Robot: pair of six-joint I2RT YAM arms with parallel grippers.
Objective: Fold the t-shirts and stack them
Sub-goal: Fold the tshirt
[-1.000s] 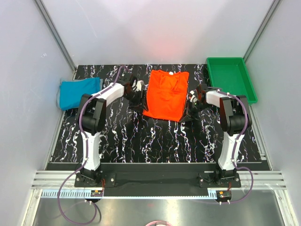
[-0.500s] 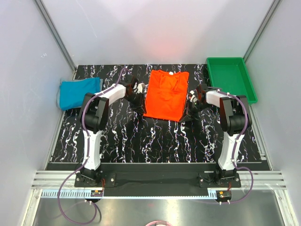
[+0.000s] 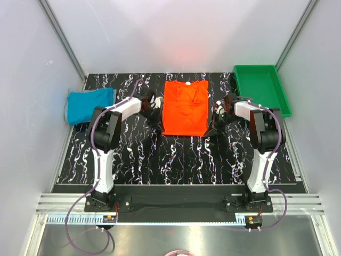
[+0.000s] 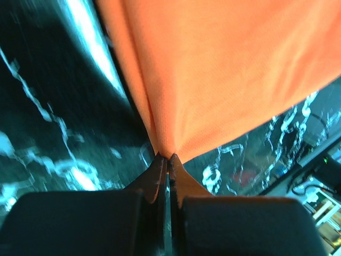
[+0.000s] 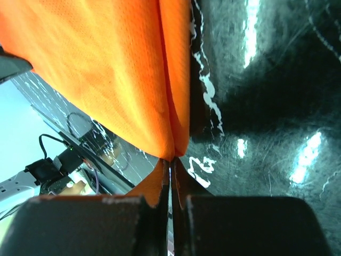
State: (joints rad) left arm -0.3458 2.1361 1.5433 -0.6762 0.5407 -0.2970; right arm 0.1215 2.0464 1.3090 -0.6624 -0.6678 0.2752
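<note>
From above, the orange-red t-shirt [image 3: 185, 106] lies mid-table [image 3: 176, 154], its long axis running away from the arm bases and its collar at the far end. The left fingers [image 3: 154, 106] meet its left edge and the right fingers [image 3: 214, 116] its right edge, so the cloth spans between them. The teal-blue t-shirt [image 3: 89, 104] sits folded at the far left, well apart and nearer the left arm.

The left wrist view shows those fingers [image 4: 184, 184] clamped tight on a pinch of orange cloth, which fans away from the tips. Most of the shirt is cut off.

The right wrist view shows those fingers [image 5: 154, 184] likewise closed on an orange fold. How many layers they hold cannot be told.
</note>
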